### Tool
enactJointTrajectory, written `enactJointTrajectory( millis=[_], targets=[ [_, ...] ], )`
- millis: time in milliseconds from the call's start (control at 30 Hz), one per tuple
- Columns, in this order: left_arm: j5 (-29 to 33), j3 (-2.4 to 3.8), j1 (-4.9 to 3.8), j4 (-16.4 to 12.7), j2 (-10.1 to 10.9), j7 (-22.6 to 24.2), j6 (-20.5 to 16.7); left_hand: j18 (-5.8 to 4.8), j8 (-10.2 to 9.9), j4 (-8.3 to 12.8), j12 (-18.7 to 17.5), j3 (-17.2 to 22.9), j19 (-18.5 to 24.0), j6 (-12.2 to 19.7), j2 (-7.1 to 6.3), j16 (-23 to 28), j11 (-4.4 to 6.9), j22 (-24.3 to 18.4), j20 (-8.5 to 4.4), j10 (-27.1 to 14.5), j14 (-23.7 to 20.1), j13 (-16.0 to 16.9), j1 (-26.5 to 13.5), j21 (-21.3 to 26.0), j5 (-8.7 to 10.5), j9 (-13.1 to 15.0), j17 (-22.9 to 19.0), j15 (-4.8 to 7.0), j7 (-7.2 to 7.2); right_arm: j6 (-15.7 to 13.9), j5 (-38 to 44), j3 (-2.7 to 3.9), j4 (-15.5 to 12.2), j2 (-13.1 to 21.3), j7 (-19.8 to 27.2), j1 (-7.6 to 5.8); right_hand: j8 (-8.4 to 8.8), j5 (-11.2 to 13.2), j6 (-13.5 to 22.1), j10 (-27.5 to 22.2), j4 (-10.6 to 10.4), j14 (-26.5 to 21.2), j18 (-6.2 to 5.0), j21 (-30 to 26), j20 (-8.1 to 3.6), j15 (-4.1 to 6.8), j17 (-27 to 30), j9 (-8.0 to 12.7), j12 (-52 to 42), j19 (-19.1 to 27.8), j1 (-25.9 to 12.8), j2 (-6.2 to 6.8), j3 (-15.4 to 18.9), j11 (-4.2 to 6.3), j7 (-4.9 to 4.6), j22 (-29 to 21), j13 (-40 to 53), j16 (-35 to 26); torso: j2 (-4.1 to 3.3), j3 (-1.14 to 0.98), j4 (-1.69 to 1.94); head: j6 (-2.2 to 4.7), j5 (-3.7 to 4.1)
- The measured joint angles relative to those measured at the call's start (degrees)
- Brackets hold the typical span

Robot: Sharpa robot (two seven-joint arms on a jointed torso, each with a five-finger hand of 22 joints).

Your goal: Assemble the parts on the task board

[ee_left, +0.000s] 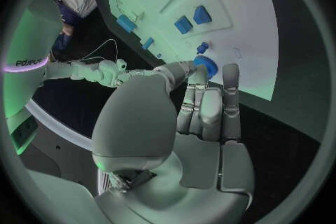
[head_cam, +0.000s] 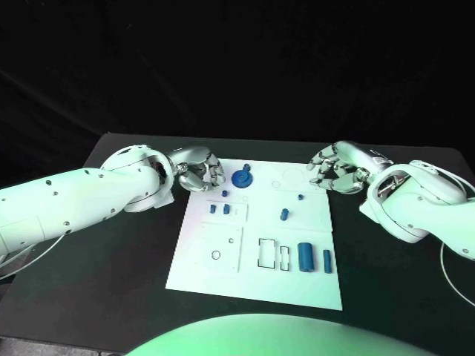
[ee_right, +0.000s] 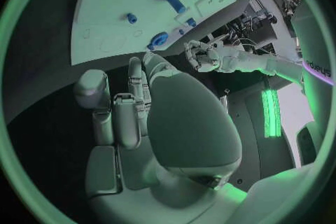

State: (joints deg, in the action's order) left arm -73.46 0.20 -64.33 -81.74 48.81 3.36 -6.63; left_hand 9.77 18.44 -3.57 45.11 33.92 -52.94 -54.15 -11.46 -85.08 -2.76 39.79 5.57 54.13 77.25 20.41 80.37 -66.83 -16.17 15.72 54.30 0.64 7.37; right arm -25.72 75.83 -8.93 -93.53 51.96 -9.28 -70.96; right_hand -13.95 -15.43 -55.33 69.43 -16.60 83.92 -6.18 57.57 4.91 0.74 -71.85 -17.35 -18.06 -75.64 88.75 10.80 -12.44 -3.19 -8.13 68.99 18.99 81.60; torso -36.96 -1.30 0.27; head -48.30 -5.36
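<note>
table (head_cam: 130, 245): black, task board (head_cam: 211, 259) centre frame
left hand (head_cam: 198, 169): fingers curled, holding nothing
right hand (head_cam: 337, 167): fingers curled, holding nothing
tip: spread fingers before descending on round blue part (head_cam: 242, 179)

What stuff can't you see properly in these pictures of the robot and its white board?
- Left hand, head view: its curled fingers hide whether they hold anything.
- Right hand, head view: its fingers hide the board corner below.
- Small blue parts on the task board, head view: too small to tell their shapes.
- Round blue part, left wrist view: partly covered by the left hand's fingers.
</note>
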Motion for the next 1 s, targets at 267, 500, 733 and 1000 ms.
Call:
enactJointTrajectory(
  millis=[267, 500, 733, 1000],
  targets=[
    [-0.4, -0.01, -0.02, 1.3, -1.2, -0.1, 0.6, 0.0, 0.6, -0.3, 14.5, 1.3, -2.7, -0.2, -0.25, -1.1, 0.8, 3.9, -0.56, -2.0, 1.7, 8.1, -0.9, -2.2, 0.0, 0.5, 5.1, 0.65, -0.24, 0.3, 1.3, -0.01, -0.3, -0.1, -0.1, 0.14, 0.23, 0.0, 0.0, 0.4, -0.1, 0.0, 0.0, 0.0, 0.0, 0.0, 0.0, 0.1, 0.0, 0.0, -0.7, 0.72, -0.7, 0.02, 0.0, 0.1, 0.0, 0.0, -0.04, -0.02, -0.07, -0.1, -0.08],
    [-1.4, -0.16, -0.02, 2.4, -2.6, -0.6, 2.1, -0.01, 1.2, -0.6, 22.4, 1.0, -3.7, -0.4, -0.09, -1.5, 1.11, 5.2, -0.75, -0.2, 2.5, 14.9, -1.1, -2.8, 0.0, 0.7, 6.8, 0.92, -0.44, 0.3, 1.9, 0.0, -0.5, -0.1, -0.1, 0.17, 0.44, 0.0, 0.0, 0.4, -0.1, 0.0, 0.0, 0.0, 0.0, 0.0, 0.0, 0.2, 0.0, 0.0, -0.9, 0.93, -0.9, 0.02, 0.0, 0.1, 0.1, 0.0, -0.04, -0.04, -0.08, -0.2, -0.12],
    [-2.3, -0.28, -0.02, 3.4, -3.5, -1.1, 3.3, 0.0, 1.2, -0.6, 23.4, 1.0, -4.1, -0.4, -0.09, -1.5, 1.0, 5.4, -0.76, 0.3, 2.5, 16.6, -1.1, -3.0, 0.0, 0.7, 7.0, 0.89, -0.44, 0.2, 2.1, 0.01, -0.7, -0.1, -0.1, 0.19, 0.44, 0.0, 0.0, 0.4, -0.1, 0.0, 0.0, 0.0, 0.0, 0.0, 0.4, 0.2, 0.0, 0.0, -1.4, 1.36, -1.5, 0.02, 0.0, 0.0, 0.1, 0.0, -0.04, -0.01, -0.07, -0.22, -0.16],
    [-2.9, -0.32, -0.01, 3.9, -4.2, -1.4, 4.1, -0.01, 1.2, -0.6, 24.3, 1.0, -4.3, -0.4, -0.09, -1.5, 1.12, 5.9, -0.95, 1.0, 2.5, 17.7, -1.1, -3.2, 0.0, 0.7, 7.3, 0.89, -0.44, -0.5, 2.1, 0.0, -1.0, -0.1, 0.0, 0.22, 0.67, 0.0, 0.0, 0.4, -0.1, 0.0, 0.0, 0.0, 0.0, 0.0, 0.4, 0.3, 0.0, 0.0, -1.8, 1.8, -1.8, 0.01, 0.0, 0.0, 0.1, 0.0, -0.02, 0.02, -0.07, -0.3, -0.23]
  ],
)
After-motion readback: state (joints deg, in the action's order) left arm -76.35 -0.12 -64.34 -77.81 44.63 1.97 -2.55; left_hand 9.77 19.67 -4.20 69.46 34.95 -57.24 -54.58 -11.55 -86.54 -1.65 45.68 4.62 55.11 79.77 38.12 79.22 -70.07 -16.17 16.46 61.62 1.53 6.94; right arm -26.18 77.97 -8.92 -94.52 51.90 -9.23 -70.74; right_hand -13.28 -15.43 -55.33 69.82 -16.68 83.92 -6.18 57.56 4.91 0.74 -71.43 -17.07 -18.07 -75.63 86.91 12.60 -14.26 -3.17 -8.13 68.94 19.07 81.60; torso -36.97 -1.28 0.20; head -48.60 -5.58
